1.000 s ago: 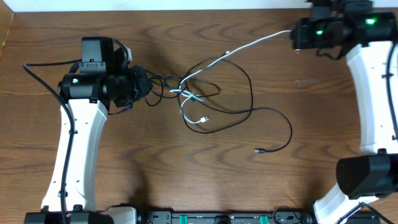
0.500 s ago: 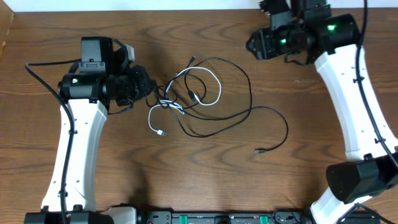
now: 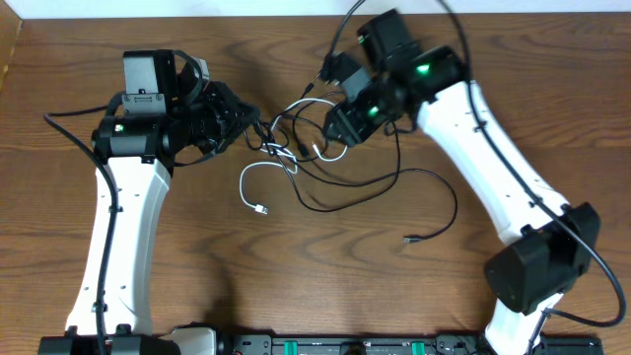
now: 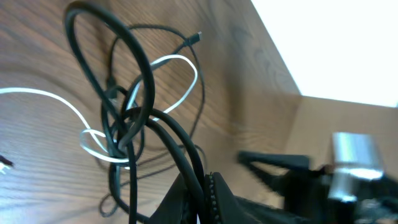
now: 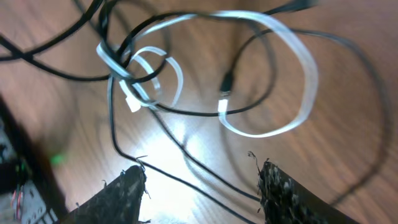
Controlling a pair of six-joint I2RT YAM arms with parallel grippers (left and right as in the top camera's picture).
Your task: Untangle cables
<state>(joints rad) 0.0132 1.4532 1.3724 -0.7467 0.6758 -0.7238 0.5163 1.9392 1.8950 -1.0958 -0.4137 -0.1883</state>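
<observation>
The left gripper (image 4: 198, 186) is clamped shut on a black cable (image 4: 185, 149), which runs up out of the jaws and curves into the knot (image 3: 281, 150) just to its right. The right gripper (image 5: 202, 186) stands open on the other side of the knot, its fingertips (image 5: 127, 186) well apart with nothing pinched between them. It hovers over the loops without touching them, as far as the wrist view shows (a thin black strand crosses the wood beneath the gap).

The cables (image 3: 345, 187) hang bunched from the left gripper above the wooden table (image 3: 296, 296), between the two grippers. At the knot, several black strands and the white cable (image 5: 305, 74) wrap around one another. One white loop spreads from the knot toward the right gripper. Another arcs down to the knot's lower left and ends in a small white plug (image 3: 260, 210). A long black loop sweeps out to the knot's lower right and ends in a black plug (image 3: 409, 239), lying well apart from the bunch.
</observation>
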